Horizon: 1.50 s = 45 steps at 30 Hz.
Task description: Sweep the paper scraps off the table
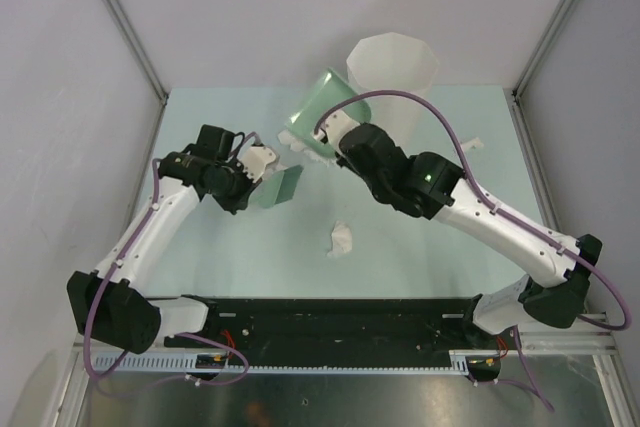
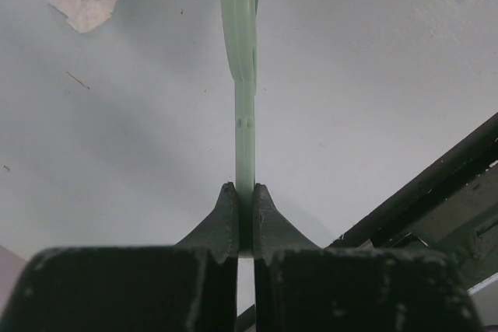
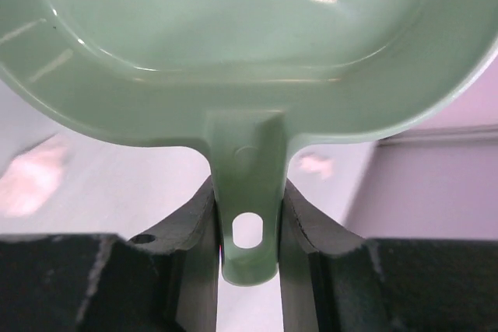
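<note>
I am pinching a green blade (image 2: 244,114) edge-on in my left gripper (image 2: 245,204), and my right gripper (image 3: 247,207) is clamping the dustpan (image 3: 233,52) by its handle (image 3: 247,184). 1 paper scrap (image 1: 340,239) is lying mid-frame on the pale green table (image 1: 420,257), its long axis running top to bottom; another scrap (image 1: 471,144) is sitting at right. A white bin (image 1: 392,65) is standing at top, grey walls (image 1: 60,97) around.

We find the bin (image 1: 392,67) at the far edge of the table (image 1: 260,257), dustpan (image 1: 318,112) just before it, scraper (image 1: 283,187) leftward, paper scrap (image 1: 340,239) nearest us.
</note>
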Available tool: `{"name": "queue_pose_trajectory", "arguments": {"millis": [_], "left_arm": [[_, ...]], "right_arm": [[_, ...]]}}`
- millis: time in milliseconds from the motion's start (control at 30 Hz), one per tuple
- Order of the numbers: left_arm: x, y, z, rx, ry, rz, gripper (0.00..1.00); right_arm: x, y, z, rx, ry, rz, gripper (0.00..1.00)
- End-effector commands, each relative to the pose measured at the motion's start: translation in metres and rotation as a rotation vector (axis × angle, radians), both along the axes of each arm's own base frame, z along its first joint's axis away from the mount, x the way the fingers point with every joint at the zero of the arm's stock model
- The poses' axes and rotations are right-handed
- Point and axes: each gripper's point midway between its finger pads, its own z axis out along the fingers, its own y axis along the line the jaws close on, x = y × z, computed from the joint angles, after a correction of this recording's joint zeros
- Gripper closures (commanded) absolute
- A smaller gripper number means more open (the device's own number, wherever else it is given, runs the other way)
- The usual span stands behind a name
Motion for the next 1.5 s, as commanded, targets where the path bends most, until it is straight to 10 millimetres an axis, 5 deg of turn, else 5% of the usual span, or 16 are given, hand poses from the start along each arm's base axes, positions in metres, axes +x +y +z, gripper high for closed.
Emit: {"name": "queue_pose_trajectory", "arguments": {"millis": [0,167,400,533,700,1200,1333,1467], "left_arm": [[0.007,-0.006,0.009,-0.034,-0.026,-0.007,1.00],[0.009,-0.008,0.006,-0.037,-0.011,-0.011,1.00],[0.014,-0.018,0.003,-0.050,0.016,-0.025,1.00],[0.017,-0.033,0.007,-0.046,0.010,-0.066,1.00],[0.020,-0.047,0.007,-0.010,0.003,-0.107,1.00],[-0.012,-0.093,-0.030,-0.054,0.178,-0.253,1.00],[-0.040,-0.113,-0.029,-0.157,0.268,-0.360,1.00],[-0.087,-0.132,-0.004,-0.346,0.381,-0.537,1.00]], "right_arm": [[-0.073,-0.001,-0.089,0.206,0.490,-0.071,1.00],[-0.151,-0.005,-0.162,0.291,0.848,-0.157,1.00],[-0.251,-0.013,-0.210,0.284,1.132,-0.235,1.00],[-0.280,-0.018,-0.242,0.230,1.257,-0.273,1.00],[-0.283,-0.027,-0.282,0.182,1.325,-0.314,1.00],[-0.261,-0.039,-0.323,0.036,1.305,-0.391,1.00],[-0.245,-0.036,-0.326,0.062,1.275,-0.380,1.00],[-0.228,-0.028,-0.327,0.106,1.233,-0.349,1.00]]}}
